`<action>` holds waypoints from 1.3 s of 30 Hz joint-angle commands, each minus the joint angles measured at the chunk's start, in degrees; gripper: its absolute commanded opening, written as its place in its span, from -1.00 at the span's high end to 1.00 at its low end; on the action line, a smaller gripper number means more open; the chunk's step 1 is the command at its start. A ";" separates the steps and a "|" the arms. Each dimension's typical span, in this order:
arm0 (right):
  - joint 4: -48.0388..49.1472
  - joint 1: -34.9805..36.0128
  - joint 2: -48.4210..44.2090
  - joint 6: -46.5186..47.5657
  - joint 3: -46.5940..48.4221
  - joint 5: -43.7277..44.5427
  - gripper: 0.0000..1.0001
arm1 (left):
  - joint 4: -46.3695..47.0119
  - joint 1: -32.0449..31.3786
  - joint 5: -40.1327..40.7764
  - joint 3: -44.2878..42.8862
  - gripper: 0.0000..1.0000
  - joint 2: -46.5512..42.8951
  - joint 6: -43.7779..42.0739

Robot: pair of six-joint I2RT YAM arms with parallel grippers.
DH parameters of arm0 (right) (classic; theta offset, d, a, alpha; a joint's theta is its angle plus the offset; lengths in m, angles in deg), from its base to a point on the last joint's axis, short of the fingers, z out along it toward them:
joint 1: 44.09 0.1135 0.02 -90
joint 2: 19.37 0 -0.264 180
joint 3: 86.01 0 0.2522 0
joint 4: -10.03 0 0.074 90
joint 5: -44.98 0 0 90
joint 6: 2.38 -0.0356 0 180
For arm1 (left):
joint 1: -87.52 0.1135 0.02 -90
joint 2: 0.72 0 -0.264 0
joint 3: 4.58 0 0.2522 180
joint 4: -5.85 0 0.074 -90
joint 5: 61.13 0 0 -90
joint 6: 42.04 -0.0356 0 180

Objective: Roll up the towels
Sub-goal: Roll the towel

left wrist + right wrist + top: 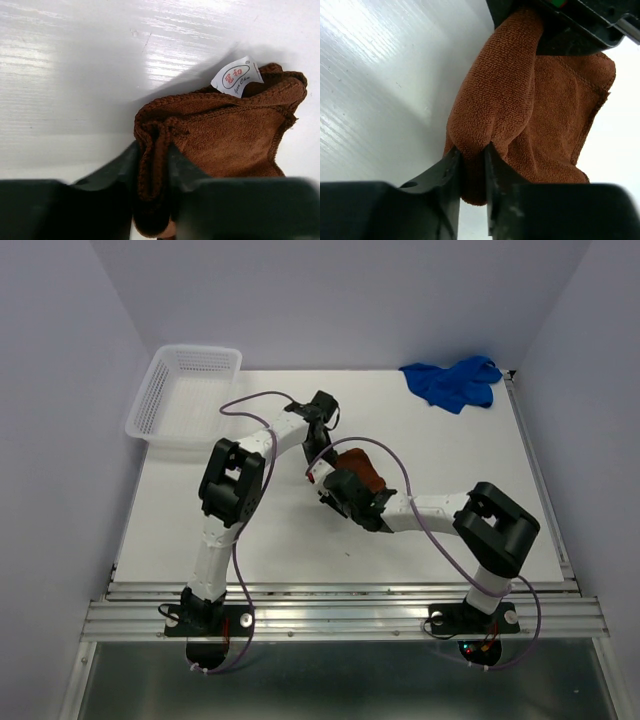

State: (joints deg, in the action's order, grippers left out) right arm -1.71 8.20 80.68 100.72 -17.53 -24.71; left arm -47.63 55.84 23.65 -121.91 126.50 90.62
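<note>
A brown towel (pixel 362 469) lies bunched at the table's middle, between both grippers. My left gripper (pixel 154 150) is shut on a folded edge of the brown towel (pixel 225 135), which has a white tag (pixel 237 76). My right gripper (pixel 472 155) is shut on a thick fold of the same brown towel (pixel 520 100), with the left gripper's body at its far end. In the top view the left gripper (pixel 318 455) and the right gripper (pixel 345 485) flank the towel. A blue towel (pixel 452 382) lies crumpled at the far right corner.
A white plastic basket (pixel 185 395) stands at the far left corner. The table's raised right edge (pixel 535 470) runs beside the blue towel. White table surface (pixel 470 455) lies to the right of the brown towel.
</note>
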 commanded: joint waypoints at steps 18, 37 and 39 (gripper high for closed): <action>-2.90 -15.99 -2.76 -24.96 0.48 -38.29 0.83 | 13.34 6.28 0.29 19.28 -0.97 -18.93 1.55; 0.00 -29.70 7.96 -38.58 2.23 -69.44 0.73 | 35.23 6.55 -9.98 33.25 -0.98 -27.28 -1.96; 0.18 -30.50 9.10 -39.91 2.58 -70.32 0.71 | 37.25 5.50 -12.62 34.92 -0.98 -27.81 -3.18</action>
State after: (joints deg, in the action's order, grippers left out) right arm -1.49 -21.24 87.19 64.33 -15.95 -90.93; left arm -17.64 63.16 17.18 -89.47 102.46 90.92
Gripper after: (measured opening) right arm 0.185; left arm 0.986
